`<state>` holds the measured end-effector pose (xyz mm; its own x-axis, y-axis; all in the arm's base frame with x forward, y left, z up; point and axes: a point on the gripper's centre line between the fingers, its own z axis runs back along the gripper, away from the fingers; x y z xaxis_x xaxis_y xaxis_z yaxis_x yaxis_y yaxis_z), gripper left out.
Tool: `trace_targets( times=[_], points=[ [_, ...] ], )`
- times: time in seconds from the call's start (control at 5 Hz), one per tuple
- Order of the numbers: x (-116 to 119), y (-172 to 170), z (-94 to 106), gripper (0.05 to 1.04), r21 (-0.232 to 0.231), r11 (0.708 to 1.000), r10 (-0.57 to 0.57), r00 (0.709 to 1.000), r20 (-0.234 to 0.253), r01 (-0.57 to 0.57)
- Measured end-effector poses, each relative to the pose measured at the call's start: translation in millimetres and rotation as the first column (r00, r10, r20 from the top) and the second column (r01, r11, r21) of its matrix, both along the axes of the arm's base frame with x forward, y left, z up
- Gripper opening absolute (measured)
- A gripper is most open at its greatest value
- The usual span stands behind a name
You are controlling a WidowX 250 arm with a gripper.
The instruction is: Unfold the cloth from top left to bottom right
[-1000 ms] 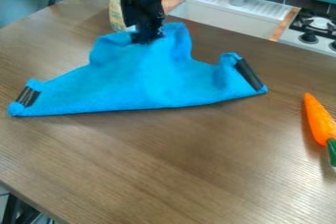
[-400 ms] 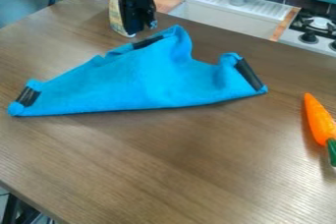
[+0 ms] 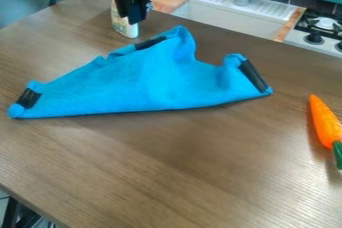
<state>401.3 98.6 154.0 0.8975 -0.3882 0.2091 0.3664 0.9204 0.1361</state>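
Note:
The black gripper hangs above the far side of the table, beyond the cloth's top edge and apart from it. It is open, with nothing seen between its fingers. The blue cloth lies folded and rumpled, with a long, nearly straight near edge. Black strips mark its left corner, its right corner and its far edge. The far part rises to a rounded peak just right of the black strip there, and the right corner is curled up.
An orange toy carrot with a green top lies at the table's right side. Behind the gripper stands a bottle. Past the wooden table's far edge are a white sink and a stove.
The gripper has let go of the cloth's far edge and moved up, away from it. That edge has dropped and flopped over, showing its black strip.

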Motion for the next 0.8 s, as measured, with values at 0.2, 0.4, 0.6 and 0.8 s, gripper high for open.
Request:
trace_targets(
  times=[0.2, 0.4, 0.6, 0.8],
  points=[
    [0.3, -1.4, -11.8, 0.812, -0.018, 1.0, -0.026, 0.998, -0.055, 0.025],
    [1.6, -7.4, -25.9, 1.001, -0.026, 0.998, -0.052, 0.994, -0.094, 0.05],
    [3.6, -11.1, -30.9, 1.0, -0.031, 0.997, -0.076, 0.991, -0.113, 0.073],
    [7.2, -12.6, -35.7, 1.0, -0.014, 0.998, -0.066, 0.992, -0.11, 0.065]
  ],
)
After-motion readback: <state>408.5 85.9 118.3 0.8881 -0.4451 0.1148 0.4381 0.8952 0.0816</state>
